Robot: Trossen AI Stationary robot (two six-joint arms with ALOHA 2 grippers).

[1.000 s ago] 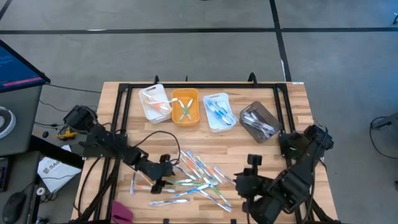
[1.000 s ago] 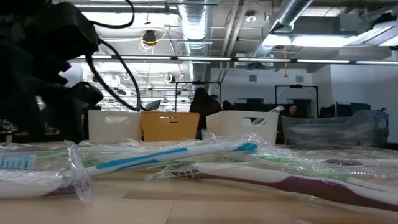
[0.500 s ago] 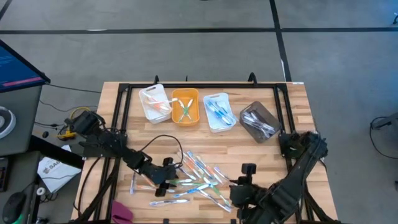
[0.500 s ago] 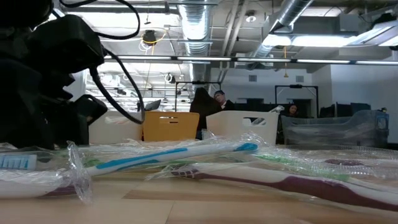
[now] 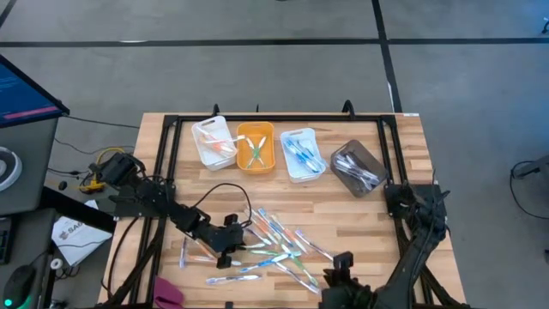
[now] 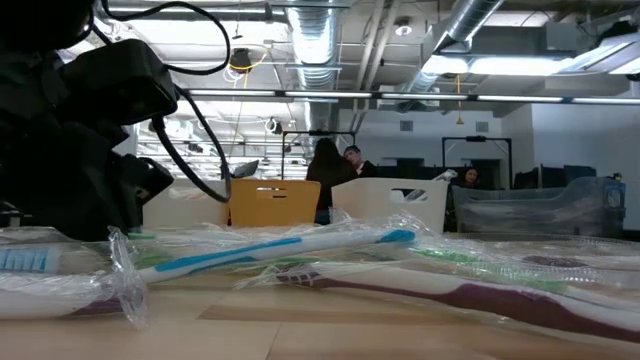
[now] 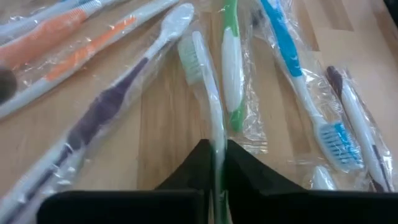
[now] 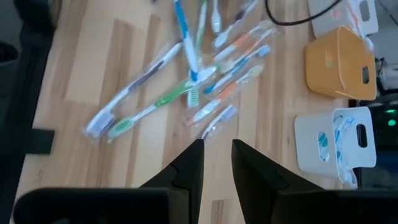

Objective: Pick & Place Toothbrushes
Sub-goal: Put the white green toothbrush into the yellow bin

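Several wrapped toothbrushes (image 5: 273, 245) lie loose in a pile on the wooden table (image 5: 377, 219). My left gripper (image 5: 232, 251) is down at the pile's left side, shut on a green-and-white toothbrush (image 7: 211, 106). My right gripper (image 8: 217, 158) hovers at the near edge, right of the pile (image 8: 186, 81). Its fingers stand slightly apart with nothing between them. In the low view a blue toothbrush (image 6: 280, 250) and a purple one (image 6: 460, 295) lie in front. My left gripper pinches the green-and-white toothbrush's handle (image 7: 217, 146) between its two fingers, inside its clear wrapper. The fingers slant down from the table's left and lie along the brush. The bristle head (image 7: 188, 53) points away from the fingers and rests on the table.
Four bins stand in a row at the back: white (image 5: 214, 142), orange (image 5: 256, 146), white with blue brushes (image 5: 302, 154), grey (image 5: 358, 167). A black frame (image 5: 274, 118) edges the table. A black cable (image 5: 225, 190) loops behind my left arm.
My left gripper has sunk a little onto the pile and closed on the green-and-white toothbrush. My right gripper has gone down and toward the table's near edge.
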